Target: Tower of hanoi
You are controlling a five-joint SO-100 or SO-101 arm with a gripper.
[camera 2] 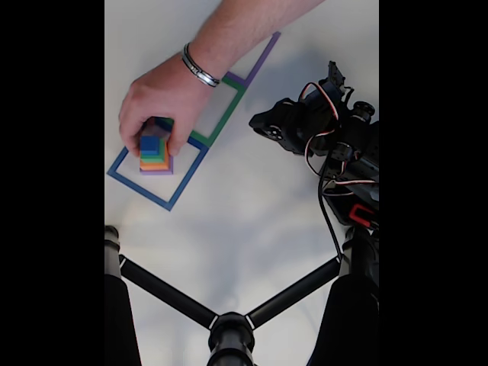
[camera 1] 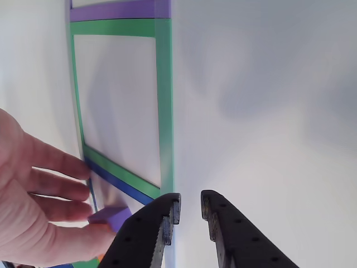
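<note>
In the fixed view the tower of hanoi (camera 2: 155, 152) stands stacked inside the blue tape square (camera 2: 145, 181): blue on top, then green, orange and purple at the bottom. A person's hand (camera 2: 164, 91) grips the stack from above. My gripper (camera 2: 258, 126) hangs to the right of it, beyond the green tape square (camera 2: 223, 114), well apart from the blocks. In the other view my gripper (camera 1: 191, 207) is narrowly open with bare table between its black fingers (camera 1: 150, 234). The purple block's corner (camera 1: 111, 216) shows at the lower left, under the hand (camera 1: 33, 195).
A purple tape outline (camera 2: 263, 53) continues the row of squares toward the top. Black tripod legs (camera 2: 229, 328) cross the bottom of the fixed view. The arm's body with red and white wires (camera 2: 335, 152) fills the right side. White table lies between squares and tripod.
</note>
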